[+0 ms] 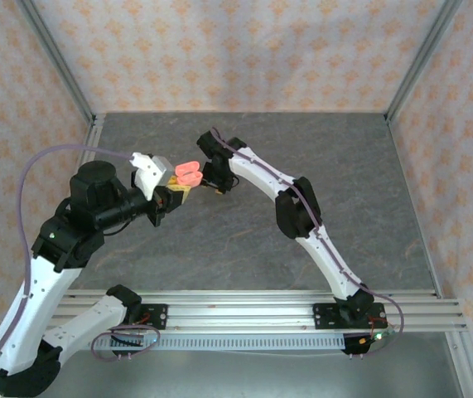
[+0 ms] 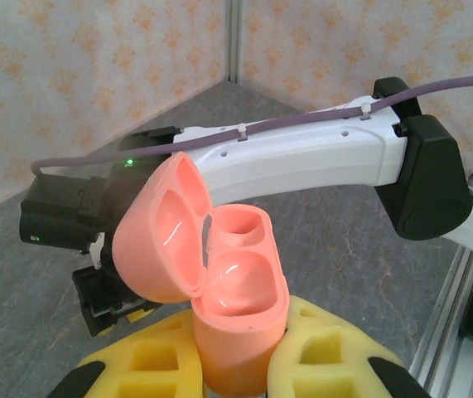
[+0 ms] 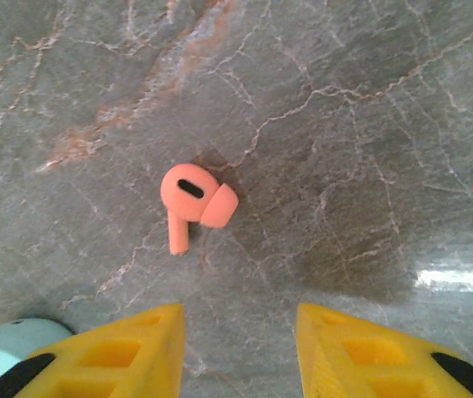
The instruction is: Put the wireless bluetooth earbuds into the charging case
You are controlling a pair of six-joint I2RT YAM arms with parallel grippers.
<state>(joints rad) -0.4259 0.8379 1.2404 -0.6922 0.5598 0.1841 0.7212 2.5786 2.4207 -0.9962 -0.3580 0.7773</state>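
My left gripper (image 2: 240, 358) is clamped tight on the lower body of the pink case (image 2: 240, 290), yellow fingers (image 2: 145, 361) on either side of it, holding it up off the table (image 1: 369, 207). The case's lid (image 2: 166, 232) is swung open to the left of the case, and both wells in the case are bare. From above, my right gripper (image 1: 217, 184) hangs just right of the case (image 1: 189, 172), nose down. Its jaws stand partly apart with nothing between them. Straight below it, on the table (image 3: 369, 124), lies one pink earbud (image 3: 193, 199), flat, stem pointing back toward my fingers (image 3: 120, 352), clear of both tips. Low in the left corner of the right wrist view sits a pale teal shape (image 3: 8, 348): could be another case, but too little of it shows to say.
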